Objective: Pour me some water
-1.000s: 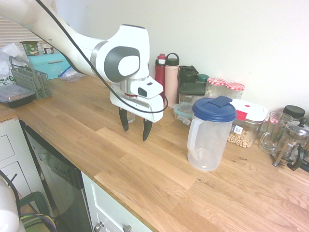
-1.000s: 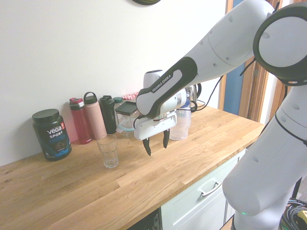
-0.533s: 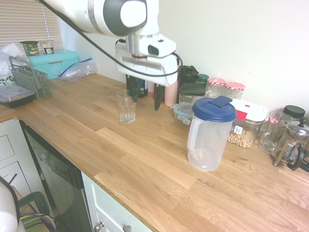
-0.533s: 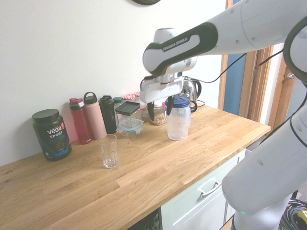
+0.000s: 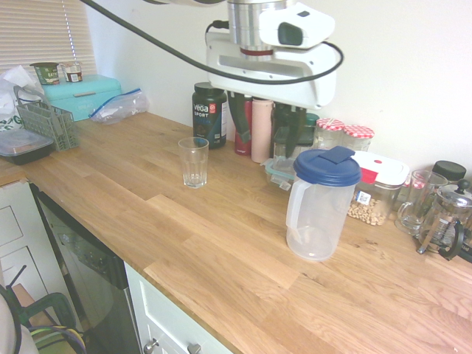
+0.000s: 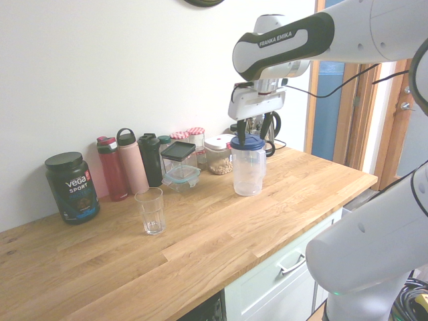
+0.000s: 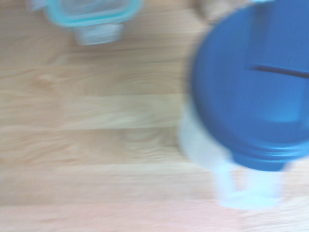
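Just below the end effector [image 5: 267, 124], whose fingers are wide apart and hold nothing, stands the jug [image 5: 318, 206] on the worktop [image 5: 221, 258]. Its plastic looks stiff, light and smooth, so it may slip; the side handle [image 5: 293, 214] seems the best place to grab.

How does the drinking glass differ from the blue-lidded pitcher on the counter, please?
The drinking glass is open-topped, while the pitcher wears a dark blue lid. The glass is clear; the pitcher is cloudy, translucent plastic. The glass is smaller and has no handle; the pitcher is taller, with a side handle. Both stand upright on the wooden counter, apart from each other, and neither is held.
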Motion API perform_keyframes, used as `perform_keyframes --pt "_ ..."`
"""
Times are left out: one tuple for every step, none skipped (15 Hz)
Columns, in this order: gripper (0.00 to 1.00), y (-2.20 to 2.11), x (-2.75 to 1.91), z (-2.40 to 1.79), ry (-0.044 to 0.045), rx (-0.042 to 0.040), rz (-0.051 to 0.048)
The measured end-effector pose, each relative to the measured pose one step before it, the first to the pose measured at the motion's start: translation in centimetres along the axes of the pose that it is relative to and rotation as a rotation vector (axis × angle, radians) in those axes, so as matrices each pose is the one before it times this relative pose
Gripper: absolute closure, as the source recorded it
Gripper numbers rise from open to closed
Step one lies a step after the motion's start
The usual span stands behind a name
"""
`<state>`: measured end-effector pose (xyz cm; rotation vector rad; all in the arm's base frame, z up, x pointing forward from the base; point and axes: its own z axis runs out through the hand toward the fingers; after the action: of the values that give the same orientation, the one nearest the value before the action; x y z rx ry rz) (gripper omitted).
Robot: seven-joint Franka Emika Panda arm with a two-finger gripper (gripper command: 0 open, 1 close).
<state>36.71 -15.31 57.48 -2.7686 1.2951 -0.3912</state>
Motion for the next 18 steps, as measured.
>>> perform_keyframes --pt "0.00 0.667 0.541 0.353 0.01317 0.00484 0.01739" --pt "0.00 0.508 0.413 0.614 0.01823 0.00728 0.01473" --pt "0.00 0.502 0.212 0.930 0.01486 0.00541 0.01276" --pt "0.00 0.487 0.017 1.200 0.00730 0.00296 0.00974" --pt "0.00 0.460 -0.200 1.244 -0.00238 -0.00063 0.00633" --pt "0.00 0.429 -0.189 1.167 -0.00379 -0.00114 0.00323" --pt "0.00 0.330 -0.194 1.103 -0.00351 0.00124 -0.00247" --pt "1.00 0.218 -0.275 1.182 -0.00791 0.00481 -0.00910" --pt "1.00 0.026 -0.134 1.093 -0.00514 0.00659 -0.01401" --pt "1.00 -0.179 0.095 0.978 0.00222 0.00603 -0.01055" --pt "1.00 -0.210 0.257 0.937 0.00405 0.00251 -0.00904" --pt "1.00 -0.233 0.331 0.946 0.00298 0.00069 -0.00522" --pt "1.00 -0.235 0.339 0.707 0.00032 -0.00128 -0.00444" --pt "1.00 -0.284 0.351 0.391 0.00089 -0.00155 -0.00665" --pt "1.00 -0.285 0.289 0.096 0.00288 0.00059 -0.00807" --pt "1.00 -0.261 0.244 -0.209 0.00550 0.00303 -0.00655" --pt "1.00 -0.269 0.169 -0.290 0.00589 0.00462 -0.00429" --pt "1.00 -0.159 0.072 -0.145 0.00275 0.00268 -0.00218"
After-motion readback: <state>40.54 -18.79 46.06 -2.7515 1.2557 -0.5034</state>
